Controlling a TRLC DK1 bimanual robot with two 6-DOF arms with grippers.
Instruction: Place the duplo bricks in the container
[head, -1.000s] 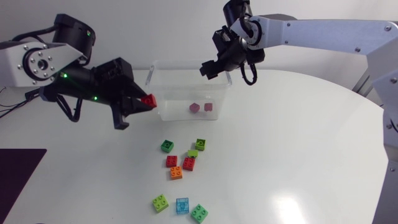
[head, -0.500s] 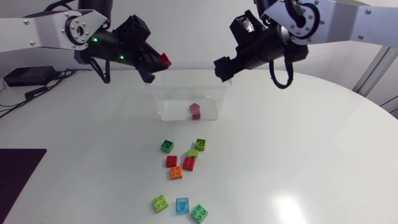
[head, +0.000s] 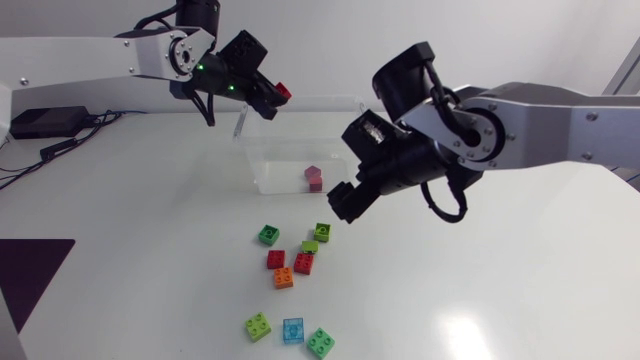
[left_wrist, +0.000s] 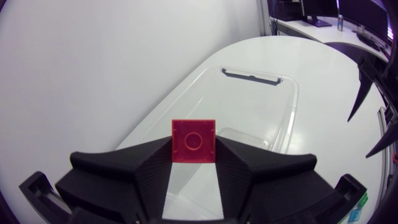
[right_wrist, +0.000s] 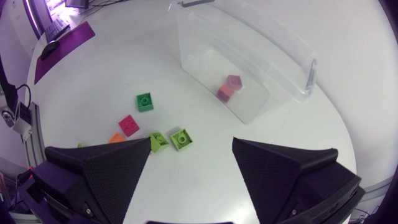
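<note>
Head view: the left gripper (head: 270, 96) clamps a red brick (head: 283, 91) above the container (head: 262, 160), positioned for release inside. The right gripper (head: 343, 203), fingers wide apart, hangs near the loose bricks (head: 300, 262), likely for the next pick.

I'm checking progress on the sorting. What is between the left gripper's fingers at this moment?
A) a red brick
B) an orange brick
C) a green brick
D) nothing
A: in the left wrist view the left gripper is shut on a red brick, one finger on each side, with the clear container ahead of it.
</note>
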